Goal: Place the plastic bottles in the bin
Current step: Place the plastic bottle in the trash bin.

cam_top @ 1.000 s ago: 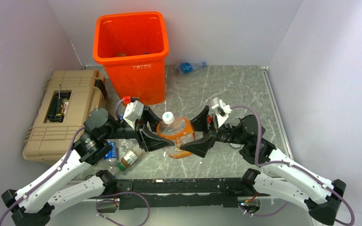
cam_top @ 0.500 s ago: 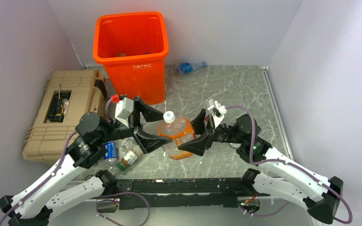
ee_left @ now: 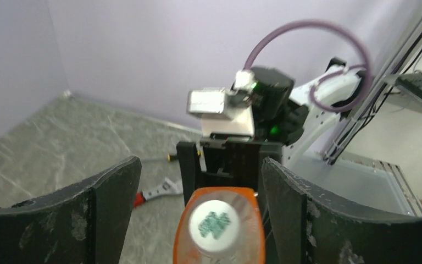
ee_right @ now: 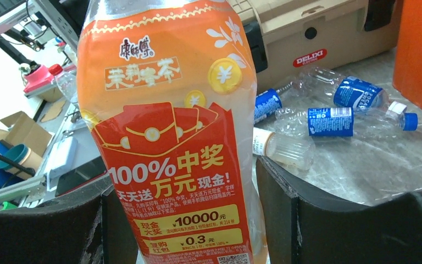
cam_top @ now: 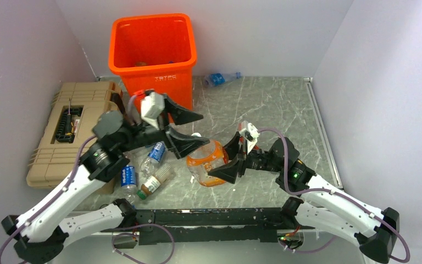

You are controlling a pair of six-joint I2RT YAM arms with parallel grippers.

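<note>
the table [cam_top: 275, 110] is a grey stone-patterned slab with pale veins, closed in by plain lilac walls [cam_top: 253, 33] at the back and on both sides. a metal strip runs along its right edge.

at the back left stands the bin [cam_top: 159, 91], bright orange and upright, with a flared square rim and small white lettering on its front. a few small things lie at its bottom, too dim to name. just left of it a tan ribbed toolbox case [cam_top: 49, 154] lies flat, its lid closed and a black insert showing in the top.

one clear bottle with a blue label [cam_top: 220, 78] lies on its side against the back wall, right of the bin. four loose bottles [cam_top: 155, 153] lie together on the table beside the left arm, three with blue labels and one with a pale label. the left wrist view shows a red-handled wrench [ee_left: 153, 193] on the slab.

the orange bottle [cam_top: 209, 162] is in mid-table, tilted and off the surface, its white cap toward the bin. the right gripper [ee_right: 184, 176] clasps it across the red and orange label, a finger pressed to each side. the left gripper [cam_top: 204, 130] is released, its jaws spread wide above the cap end, touching nothing; from its own camera the cap shows low between the two fingers with space on both sides.
</note>
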